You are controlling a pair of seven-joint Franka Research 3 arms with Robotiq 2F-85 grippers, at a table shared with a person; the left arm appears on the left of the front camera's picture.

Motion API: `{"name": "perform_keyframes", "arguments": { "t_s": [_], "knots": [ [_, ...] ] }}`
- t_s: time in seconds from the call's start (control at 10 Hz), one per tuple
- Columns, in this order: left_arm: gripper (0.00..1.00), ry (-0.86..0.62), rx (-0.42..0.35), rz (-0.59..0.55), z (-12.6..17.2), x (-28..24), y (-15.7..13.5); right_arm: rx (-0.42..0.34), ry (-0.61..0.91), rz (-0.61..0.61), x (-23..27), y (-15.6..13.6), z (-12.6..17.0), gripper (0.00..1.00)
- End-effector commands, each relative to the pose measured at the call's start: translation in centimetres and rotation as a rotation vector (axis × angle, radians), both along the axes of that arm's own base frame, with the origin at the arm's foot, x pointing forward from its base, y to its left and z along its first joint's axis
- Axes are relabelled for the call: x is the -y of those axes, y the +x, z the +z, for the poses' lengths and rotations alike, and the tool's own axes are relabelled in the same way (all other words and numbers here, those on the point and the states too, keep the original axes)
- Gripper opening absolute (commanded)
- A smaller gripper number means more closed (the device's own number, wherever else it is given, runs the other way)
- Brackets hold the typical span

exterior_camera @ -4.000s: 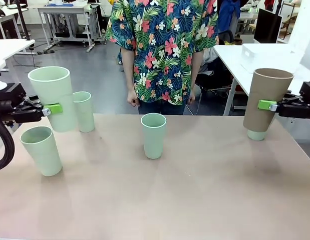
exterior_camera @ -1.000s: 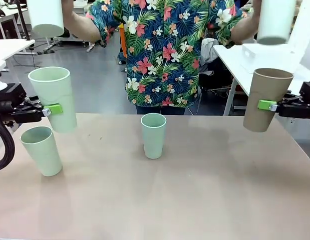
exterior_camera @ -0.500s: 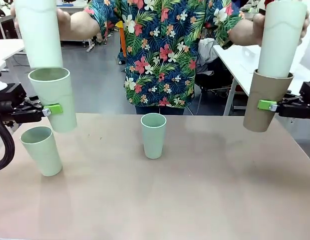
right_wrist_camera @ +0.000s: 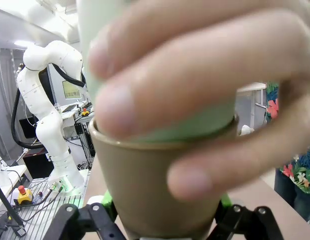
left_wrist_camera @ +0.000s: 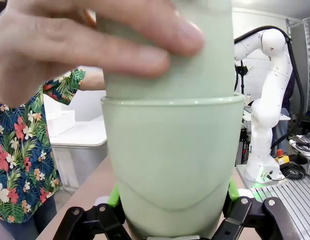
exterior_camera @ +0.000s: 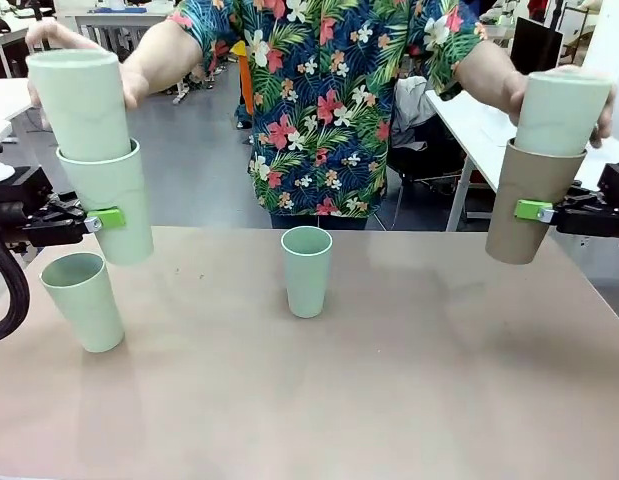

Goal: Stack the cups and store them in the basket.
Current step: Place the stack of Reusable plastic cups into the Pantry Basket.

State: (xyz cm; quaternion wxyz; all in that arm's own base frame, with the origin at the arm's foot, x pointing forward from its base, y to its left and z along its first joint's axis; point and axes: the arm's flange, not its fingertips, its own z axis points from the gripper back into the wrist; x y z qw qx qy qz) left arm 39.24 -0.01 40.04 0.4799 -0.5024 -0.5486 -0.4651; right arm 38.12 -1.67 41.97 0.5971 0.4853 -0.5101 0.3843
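Counter [exterior_camera: 389, 400] spans the lower frame. Person [exterior_camera: 329, 100] in a floral shirt stands behind it, top centre. Tan-brown cup [exterior_camera: 519, 230] at right edge, raised off the counter, pinched by right fingers [exterior_camera: 532, 209]. Upper-right hand [exterior_camera: 517, 92] holds the right mint cup [exterior_camera: 561, 115] partly nested in it. At left edge, gripped mint cup [exterior_camera: 114, 190] is raised and pinched by left fingers [exterior_camera: 109, 217]. Upper-left hand [exterior_camera: 64, 35] holds the top mint cup [exterior_camera: 81, 105] nested inside it. Centre cup [exterior_camera: 307, 272] and lower-left cup [exterior_camera: 82, 300] stand upright on the counter, well apart.
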Motion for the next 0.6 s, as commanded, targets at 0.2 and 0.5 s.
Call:
{"name": "perform_keyframes", "arguments": {
  "t_s": [0.2,0.5],
  "knots": [
    [0.86,-0.001,0.009,0.002,0.23,0.06,-0.11,0.002,-0.005,0.001,0.02,-0.02,0.08,0.86],
    [0.86,-0.001,0.009,0.002,0.23,0.06,-0.11,0.002,-0.005,0.001,0.02,-0.02,0.08,0.86]
  ]
}}
